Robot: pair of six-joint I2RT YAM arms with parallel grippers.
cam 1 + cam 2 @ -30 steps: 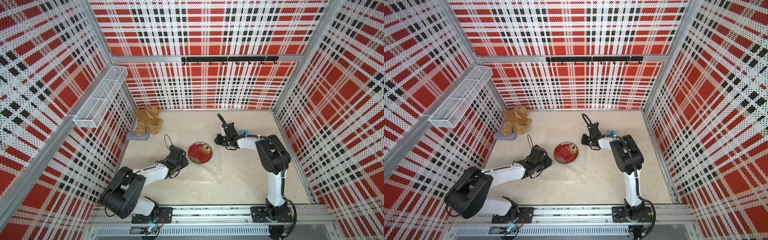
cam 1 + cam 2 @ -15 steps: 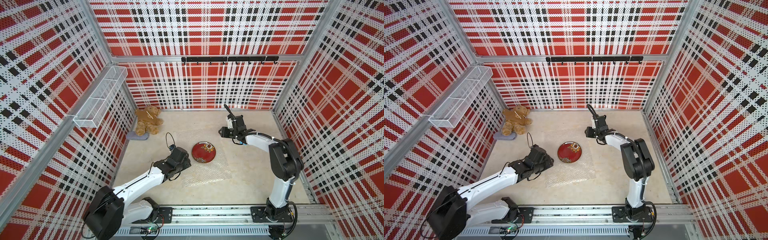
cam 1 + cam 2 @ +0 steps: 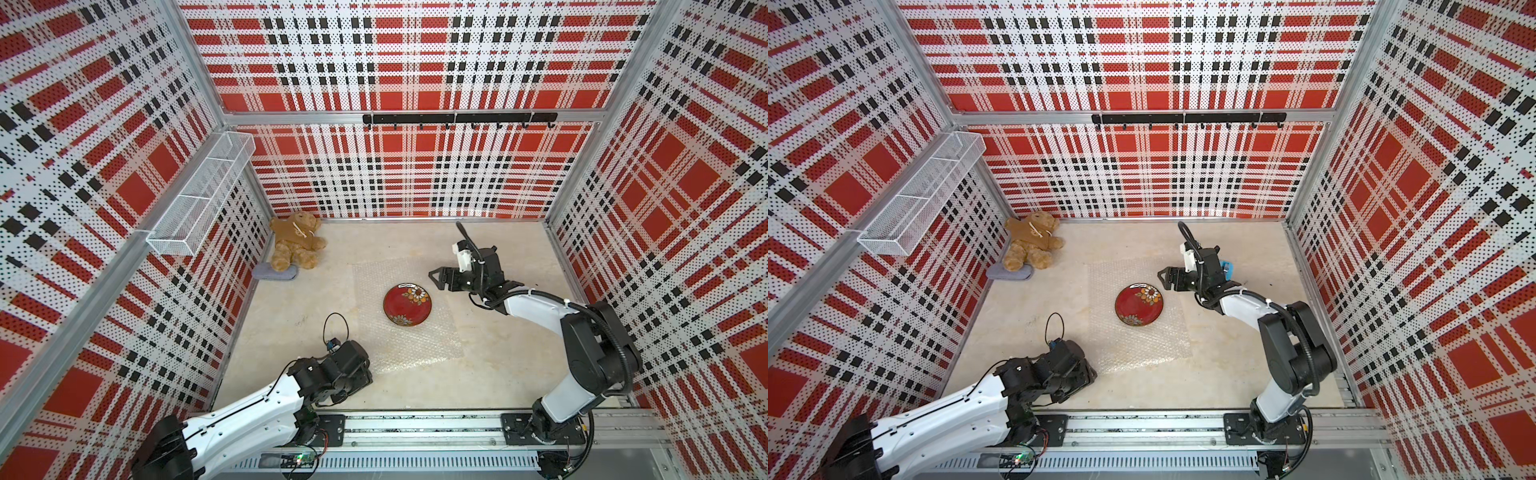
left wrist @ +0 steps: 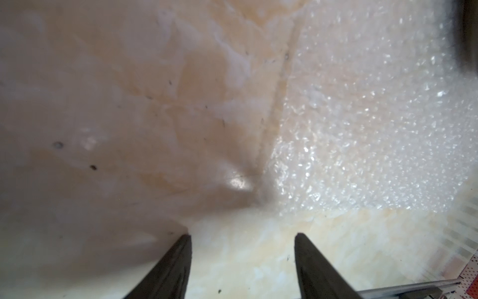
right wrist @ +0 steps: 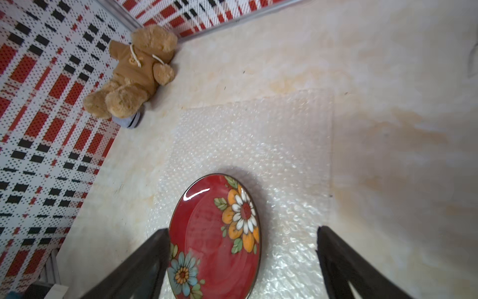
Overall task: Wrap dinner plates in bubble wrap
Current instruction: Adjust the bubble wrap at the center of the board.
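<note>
both arms have pulled back from the plate (image 3: pixel 407 304); left hand (image 4: pixel 242 235) and right hand (image 3: pixel 434 279) are spread, holding nothing. plate lies uncovered on the flat bubble wrap (image 3: pixel 415 345). next, i reckon: pinch the corner by the left hand, fold it over.

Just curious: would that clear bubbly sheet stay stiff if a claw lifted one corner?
Probably floppy: the bubble wrap is thin, hugging the table. Likely light, being clear film; the plate resting on it should pin it.
</note>
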